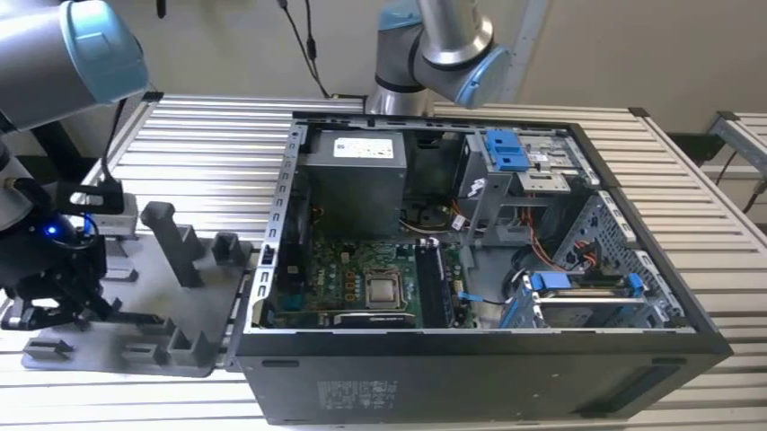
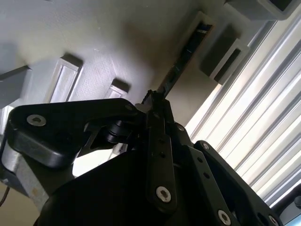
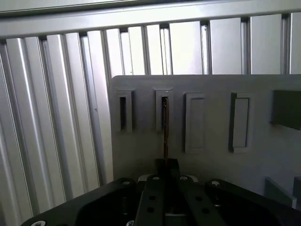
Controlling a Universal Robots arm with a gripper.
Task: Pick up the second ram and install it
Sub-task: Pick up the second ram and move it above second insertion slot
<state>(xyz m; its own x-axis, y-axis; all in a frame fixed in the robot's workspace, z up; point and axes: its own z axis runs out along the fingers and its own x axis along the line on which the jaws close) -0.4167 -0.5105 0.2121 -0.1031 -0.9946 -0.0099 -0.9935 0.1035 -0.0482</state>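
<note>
Pincer (image 3: pixel 165 164) closed on the near end of the ram (image 3: pixel 165 139), whose far end sits in a tray (image 3: pixel 211 84) slot.
The ram is a thin, near-black strip seen edge-on, its long axis running straight from slot to pincer. Other slots flank it closely, and the tray's edge and the ribbed surface (image 3: pixel 56 117) lie just beyond.

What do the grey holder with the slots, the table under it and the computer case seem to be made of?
The grey holder looks like matte plastic, perhaps printed: its surface is dull and faintly grained. The table seems to be brushed aluminium: pale ribbed slats with a soft shine. The computer case looks like black painted sheet metal, judging by its thin folded edges.
</note>
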